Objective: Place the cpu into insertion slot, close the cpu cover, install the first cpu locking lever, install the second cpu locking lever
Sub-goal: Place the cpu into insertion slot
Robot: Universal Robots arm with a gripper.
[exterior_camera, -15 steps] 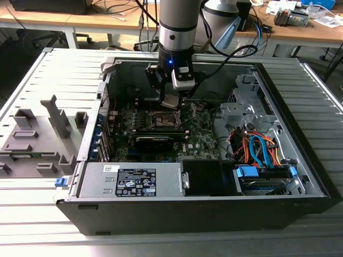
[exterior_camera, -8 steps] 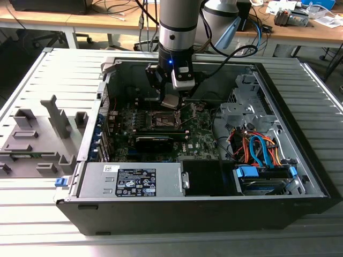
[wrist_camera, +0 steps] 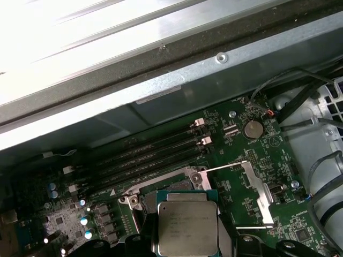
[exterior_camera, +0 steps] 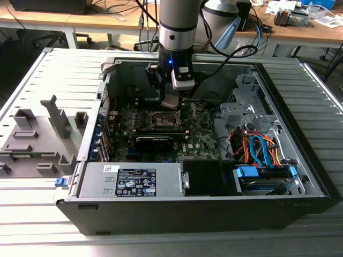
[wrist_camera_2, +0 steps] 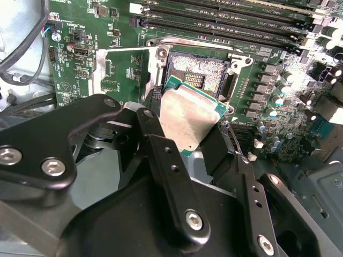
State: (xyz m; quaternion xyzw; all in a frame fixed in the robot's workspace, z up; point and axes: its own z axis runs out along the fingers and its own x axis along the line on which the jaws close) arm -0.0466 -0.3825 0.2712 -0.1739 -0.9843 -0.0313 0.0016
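Step in hand: seating the cpu.

The gripper (exterior_camera: 171,97) hangs inside the open black computer case (exterior_camera: 187,217), which lies on the grey slatted worktop (exterior_camera: 32,214). Its black fingers (wrist_camera_2: 155,134) are clamped on the cpu (wrist_camera_2: 188,115), a small flat square chip with a silvery-grey metal face and green edge. They hold it by two opposite edges.

The chip is off the board, above and just short of the insertion slot (wrist_camera_2: 199,75). That is the square dark socket with a silvery metal rim on the green motherboard (wrist_camera_2: 75,80). In both wrist views the chip overlaps the socket's near edge but is not centred over it. It looks tilted against the board, though the camera angle may exaggerate this.

The cpu cover (wrist_camera_2: 153,69), a thin dull-silver frame plate with a large window, stands flipped open beside the socket. The socket is bare.

Judgement on doing it well:
- Level the chip first.
- Square its edges to the rim and centre it over the opening.
- Bring it down straight, with no sideways drag across the contact field.
- Keep the fingers clear of the open cover and the long black memory slots (wrist_camera_2: 225,19).
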